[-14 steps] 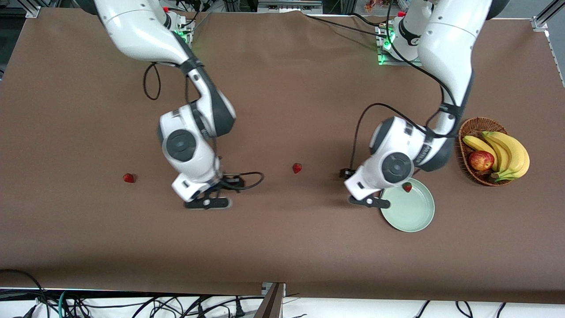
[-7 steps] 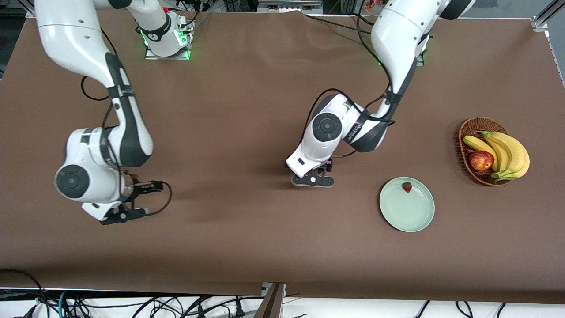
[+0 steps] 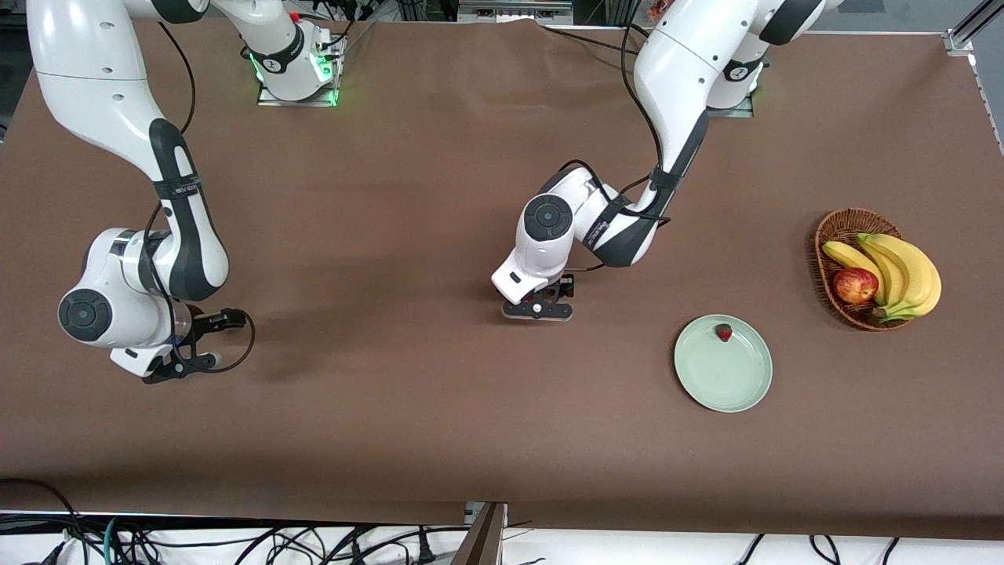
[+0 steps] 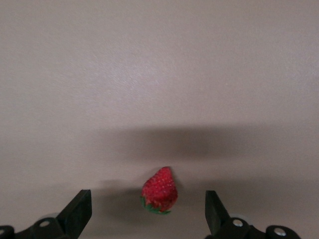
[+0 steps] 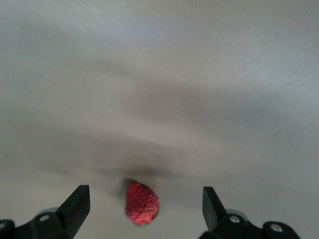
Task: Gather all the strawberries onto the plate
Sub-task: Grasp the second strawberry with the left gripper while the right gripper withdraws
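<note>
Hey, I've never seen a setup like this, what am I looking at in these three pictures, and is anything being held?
Two white robot arms work at a brown table. The big picture looks down from across the table; the other two come from cameras on each arm's wrist. The left hand hangs open over a strawberry mid-table. The right hand hangs open over another strawberry toward its own end. Nothing is held. A third strawberry lies in the green plate. Beside that, a basket holds bananas and an apple.
</note>
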